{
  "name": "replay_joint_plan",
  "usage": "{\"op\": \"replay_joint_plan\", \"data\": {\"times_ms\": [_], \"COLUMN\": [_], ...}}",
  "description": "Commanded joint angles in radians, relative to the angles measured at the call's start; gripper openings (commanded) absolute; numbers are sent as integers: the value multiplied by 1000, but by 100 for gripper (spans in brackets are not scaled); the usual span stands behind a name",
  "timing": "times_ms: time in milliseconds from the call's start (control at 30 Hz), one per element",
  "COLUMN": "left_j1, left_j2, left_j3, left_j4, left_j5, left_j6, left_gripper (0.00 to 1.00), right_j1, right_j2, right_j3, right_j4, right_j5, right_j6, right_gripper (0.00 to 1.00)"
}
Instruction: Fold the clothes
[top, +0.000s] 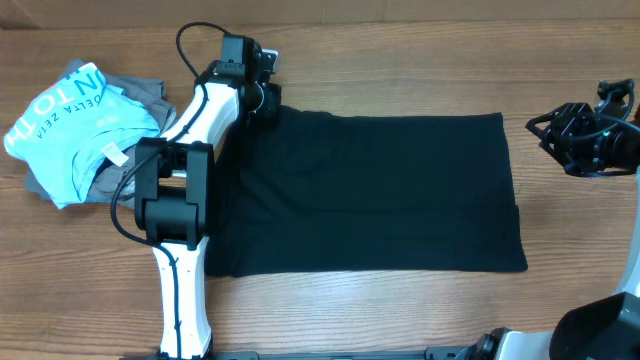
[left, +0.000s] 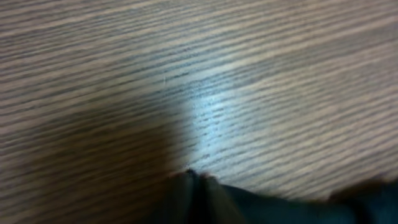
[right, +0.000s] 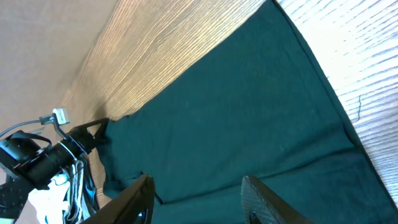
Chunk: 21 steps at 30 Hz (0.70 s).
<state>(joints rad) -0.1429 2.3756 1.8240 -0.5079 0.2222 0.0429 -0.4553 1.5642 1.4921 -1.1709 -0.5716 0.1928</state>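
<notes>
The clothes (top: 380, 190), a plain black T-shirt, lie flat in a wide rectangle across the middle of the wooden table. My left gripper (top: 268, 100) is down at the shirt's far left corner. In the left wrist view its fingers (left: 194, 175) are pressed together on the edge of the black cloth (left: 298, 208), which runs off to the right. My right gripper (top: 550, 140) hovers off the shirt's far right corner, clear of the fabric. Its jaws (right: 198, 186) stand open and hold nothing, with the shirt (right: 236, 106) spread out beyond them.
A light blue shirt with white lettering (top: 75, 125) lies on grey garments (top: 140, 90) at the far left, beside the left arm (top: 180, 200). Bare wood (top: 400, 60) runs along the far side and the front edge.
</notes>
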Motion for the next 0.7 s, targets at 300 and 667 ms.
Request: {"op": "replay_joint_plan", "data": {"times_ms": [300, 667], "left_j1": [-9, -10], "left_j2": [-40, -55], "left_j3": [204, 282], "left_j4": [-188, -658], "left_j5": [36, 180], "left_j6": [18, 18], "left_gripper": [4, 4], "right_j1": [6, 6], "right_j2": [-3, -3], "right_j3": [2, 2], "right_j4": [24, 56], "right_j5": [93, 93], "right_j6": [-11, -11], "right_gripper": [49, 50]}}
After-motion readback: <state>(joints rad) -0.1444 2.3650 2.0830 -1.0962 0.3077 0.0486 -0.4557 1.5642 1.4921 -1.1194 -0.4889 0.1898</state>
